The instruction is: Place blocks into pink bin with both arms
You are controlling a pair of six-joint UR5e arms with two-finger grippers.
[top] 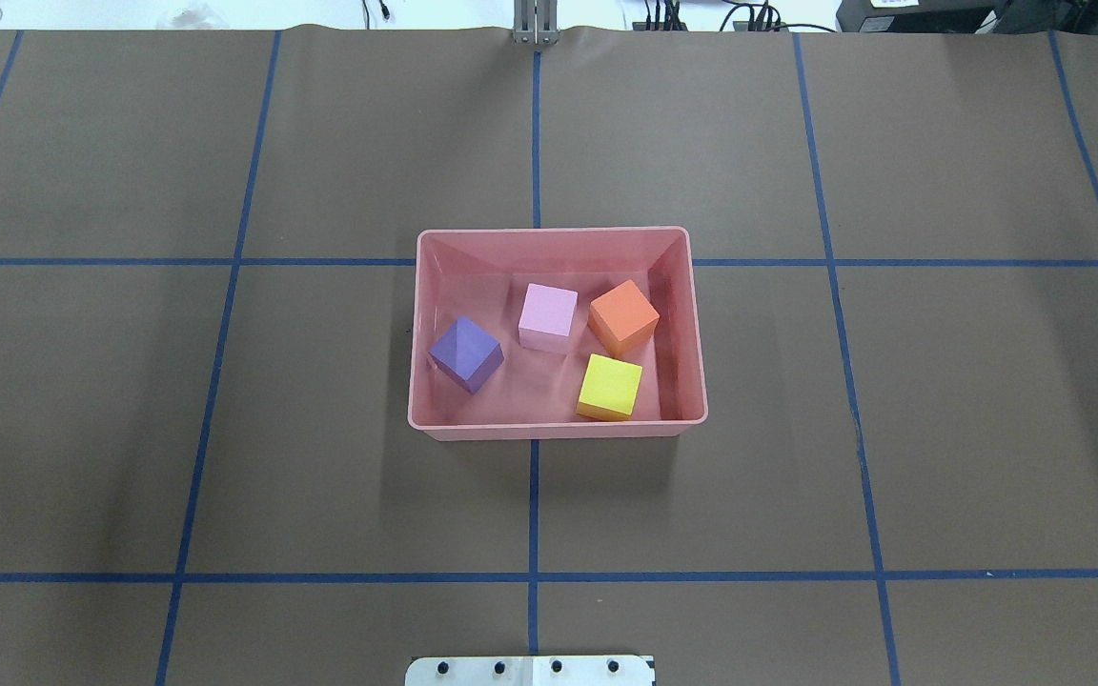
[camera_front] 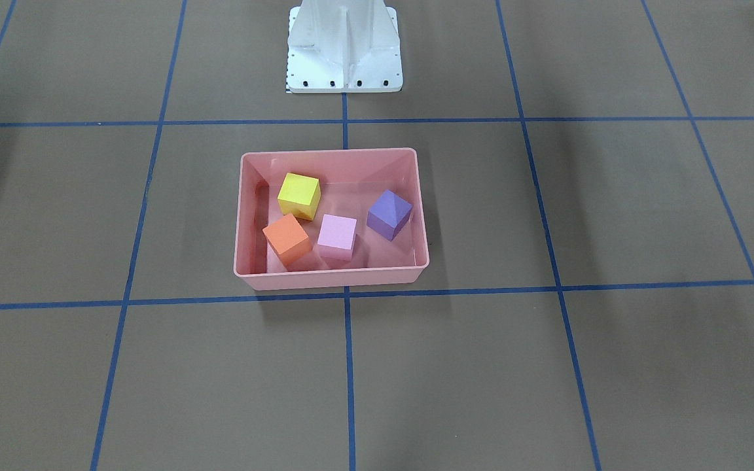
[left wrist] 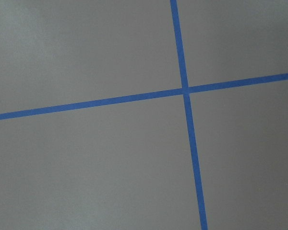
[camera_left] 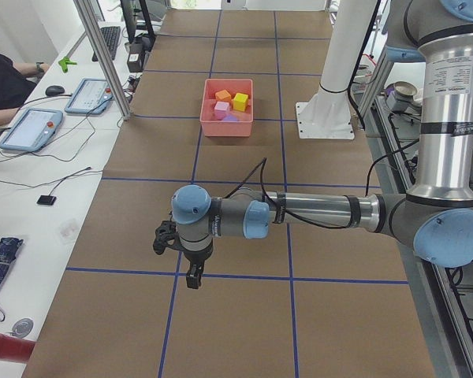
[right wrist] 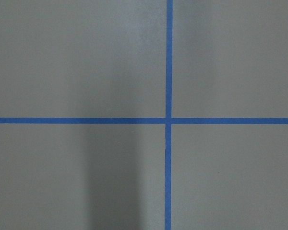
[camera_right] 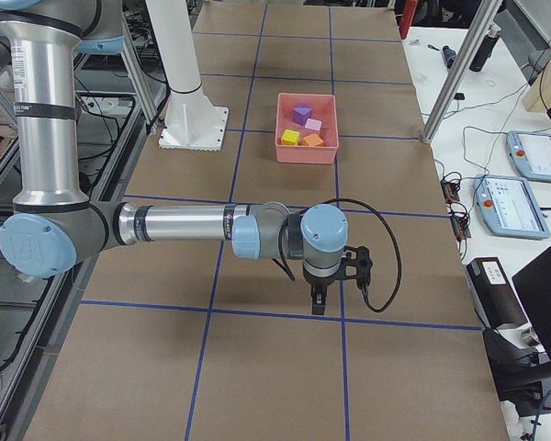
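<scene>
Left claw (camera_left: 192,277) hangs low over the bench (camera_left: 236,331), pointing down. Released or clenched: cannot tell. Right claw (camera_right: 319,301) hangs likewise at the opposite bench end, state equally undeterminable. Well apart from both claws, between them, the pink bin (top: 557,429) holds all four blocks: purple block (top: 465,354) toward the left claw, light pink block (top: 549,316) central, orange block (top: 623,316) and yellow block (top: 610,386) toward the right claw.

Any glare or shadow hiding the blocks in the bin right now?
Overhead exterior: blocks sharp; glossy floor of the pink bin faintly mirrors them. Front-facing: soft shadow bands cross the table, none hiding the bin. Right wrist: dark vertical shadow on the table.
</scene>
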